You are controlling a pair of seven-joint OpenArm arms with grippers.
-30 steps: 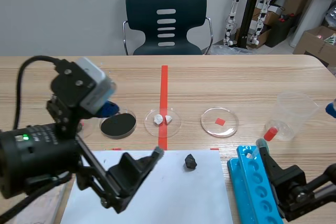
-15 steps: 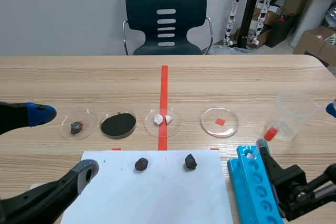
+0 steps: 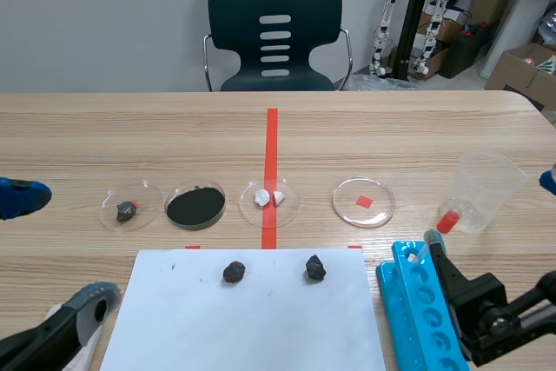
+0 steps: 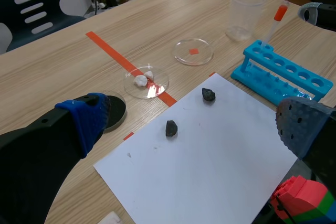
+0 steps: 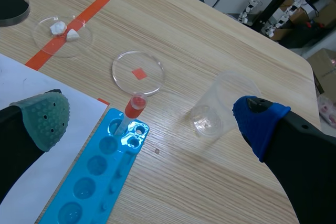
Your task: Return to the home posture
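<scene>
Wood-grain table [image 3: 391,128], with a dark chair [image 3: 275,32] at its far edge, carries the whole layout. Left gripper [image 4: 194,124] has its jaws spread wide and pinches nothing. It hangs high over the table's near left corner, one blue pad [image 4: 86,119] toward the left edge, the other finger just off the left edge of a white paper sheet [image 4: 210,156]. Right gripper [image 5: 153,120] is likewise spread and empty at the near right corner, above a blue tube rack [image 5: 100,171] whose long axis runs toward the far edge. A red-bulbed pipette [image 5: 132,109] stands in the rack's far end, just ahead of the gap, and a clear cup [image 5: 220,103] sits beside the blue-padded finger. One dark lump [image 3: 234,272] and a second lump [image 3: 314,268] lie on the sheet, with a row of shallow dishes [image 3: 269,216] beyond. The task names no object: the arms themselves must settle. Both look close to the robot already, and the right arm's path should probably lead back and up, away from the pipette
</scene>
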